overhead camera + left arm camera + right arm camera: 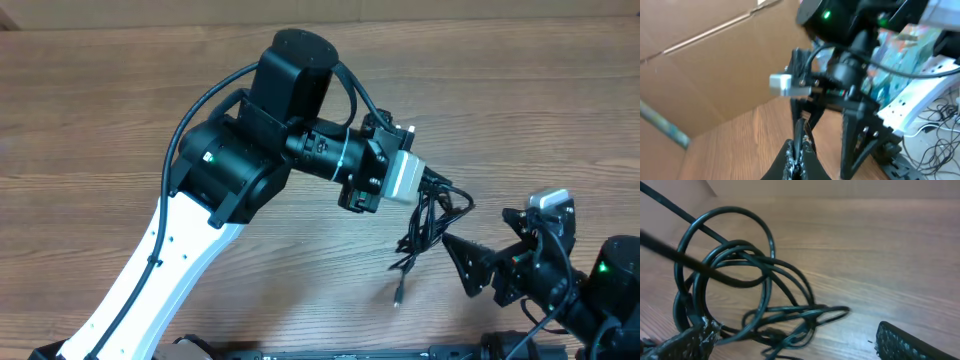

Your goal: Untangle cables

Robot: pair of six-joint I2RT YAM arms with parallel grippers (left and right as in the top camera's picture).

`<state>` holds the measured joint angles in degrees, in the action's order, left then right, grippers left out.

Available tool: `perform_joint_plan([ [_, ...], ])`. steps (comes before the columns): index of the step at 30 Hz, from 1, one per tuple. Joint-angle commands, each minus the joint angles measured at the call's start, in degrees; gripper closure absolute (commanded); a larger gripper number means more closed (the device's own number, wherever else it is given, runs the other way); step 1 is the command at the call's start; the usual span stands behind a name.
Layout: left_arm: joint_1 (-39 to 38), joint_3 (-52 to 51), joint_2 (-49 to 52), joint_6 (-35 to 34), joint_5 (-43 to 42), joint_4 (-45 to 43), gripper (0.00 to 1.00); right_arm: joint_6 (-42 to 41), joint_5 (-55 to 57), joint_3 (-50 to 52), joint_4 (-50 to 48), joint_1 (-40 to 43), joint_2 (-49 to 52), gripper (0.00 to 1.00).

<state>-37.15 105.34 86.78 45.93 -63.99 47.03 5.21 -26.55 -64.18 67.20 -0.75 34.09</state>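
Note:
The cables [428,228] form a black tangle of loops hanging from my left gripper above the wooden table, with one plug end [398,295] trailing toward the front. My left gripper [432,192] is at the top of the tangle. In the left wrist view its fingers [801,159] are shut on a thin black cable strand that runs up between them. My right gripper [470,268] sits just right of the bundle's lower part. In the right wrist view it stands open [795,347], with the cable loops [740,275] in front of it and partly against its left finger [682,342].
The wooden table [120,120] stretches bare to the left and back. A cardboard wall [700,65] stands behind it. The right arm's body [850,85] fills the left wrist view, and loose wires and a white power strip [925,107] lie off the table.

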Motion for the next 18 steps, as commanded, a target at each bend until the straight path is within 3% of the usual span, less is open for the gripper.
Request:
perform_joint_plan([
  [1,-0.44,0.90,0.11,1.25,-7.54,-0.90,0.96,6.62,-4.11,1.25,-2.54,0.11,0.02,0.00],
  [13,-0.46,0.90,0.11,1.22,-18.60,-3.98,0.96,11.23,-7.08,1.25,-6.56,0.11,9.03,0.01],
  [18,-0.46,0.90,0.11,1.25,-18.38,-3.98,0.96,22.75,-23.91,1.25,-7.30,0.11,14.60,0.26],
])
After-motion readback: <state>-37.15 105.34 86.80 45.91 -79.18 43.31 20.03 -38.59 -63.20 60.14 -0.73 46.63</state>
